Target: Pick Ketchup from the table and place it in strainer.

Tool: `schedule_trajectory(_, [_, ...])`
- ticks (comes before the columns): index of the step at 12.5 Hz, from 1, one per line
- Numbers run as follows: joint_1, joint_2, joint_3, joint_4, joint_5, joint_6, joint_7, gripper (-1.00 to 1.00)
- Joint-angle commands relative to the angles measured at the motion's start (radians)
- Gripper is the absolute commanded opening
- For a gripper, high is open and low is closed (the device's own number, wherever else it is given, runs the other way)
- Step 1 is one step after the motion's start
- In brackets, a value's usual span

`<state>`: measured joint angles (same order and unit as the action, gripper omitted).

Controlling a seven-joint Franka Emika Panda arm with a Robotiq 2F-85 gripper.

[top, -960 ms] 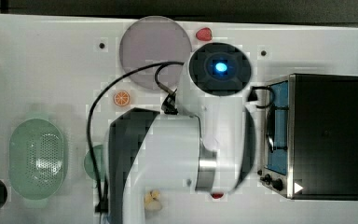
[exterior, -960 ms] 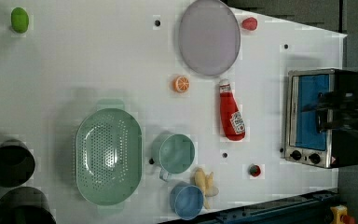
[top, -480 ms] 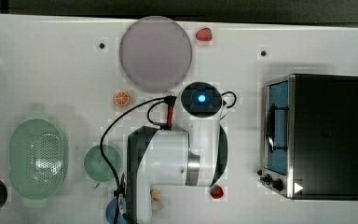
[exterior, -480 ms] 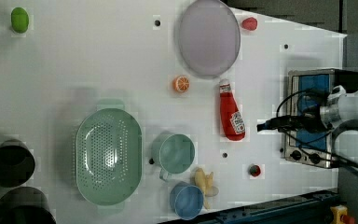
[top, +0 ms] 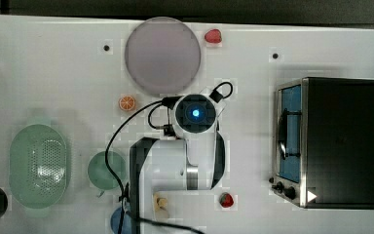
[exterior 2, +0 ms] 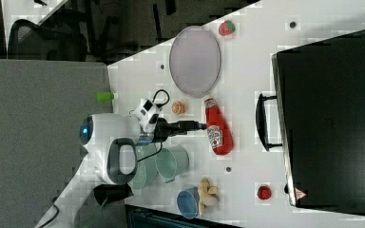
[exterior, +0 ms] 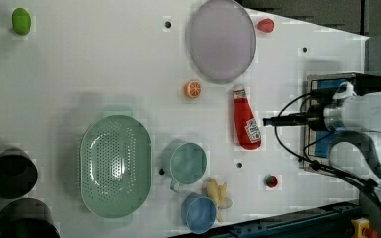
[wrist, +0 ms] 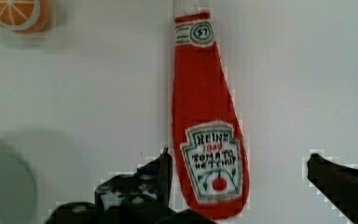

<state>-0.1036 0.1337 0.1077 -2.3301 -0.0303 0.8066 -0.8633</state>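
The ketchup (wrist: pixel 207 126), a red squeeze bottle with a white cap and a Heinz label, lies flat on the white table (exterior: pixel 104 74). My gripper (wrist: pixel 240 158) hangs open above its label end, the bottle's base sitting between the fingers, nearer one finger (wrist: pixel 161 170). In the left view the gripper (exterior: pixel 265 121) points at the ketchup (exterior: pixel 245 119) from the left view's right. The right view has the gripper (exterior 2: pixel 202 126) just beside the ketchup (exterior 2: pixel 217 128). The mint-green strainer (top: pixel 38 165) stands empty at the top view's left, and the same strainer (exterior: pixel 115 166) appears in the left view.
A toaster oven (top: pixel 331 141) fills the top view's right side. A purple plate (top: pixel 162 53) lies behind the ketchup; an orange slice (top: pixel 126 103) and a green cup (top: pixel 104 169) lie between ketchup and strainer. A blue bowl (exterior: pixel 198 213), strawberries (top: pixel 213 35) and black cups (exterior: pixel 10 173) sit near edges.
The arm has come down, bringing the gripper closer to the ketchup. Nothing on the table has moved.
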Motion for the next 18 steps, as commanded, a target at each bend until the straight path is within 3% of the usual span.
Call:
schedule_trajectory(1, [0.009, 0.107, -0.007, -0.014, -0.022, 0.083, -0.06, 1.0])
schedule_trajectory(6, [0.019, 0.22, -0.005, -0.021, -0.022, 0.176, -0.06, 1.0])
schedule_trajectory(7, [0.019, 0.235, -0.008, -0.022, -0.022, 0.198, -0.06, 0.93])
schedule_trajectory(10, [0.018, 0.25, -0.012, -0.022, -0.021, 0.233, -0.061, 0.24])
schedule_trajectory(12, [0.015, 0.238, -0.014, -0.015, -0.02, 0.233, -0.06, 0.24])
schedule_trajectory(15, [0.01, 0.133, -0.019, -0.002, -0.016, 0.191, -0.056, 0.24])
schedule_trajectory(18, [0.015, -0.069, -0.01, 0.038, -0.015, -0.046, -0.035, 0.24])
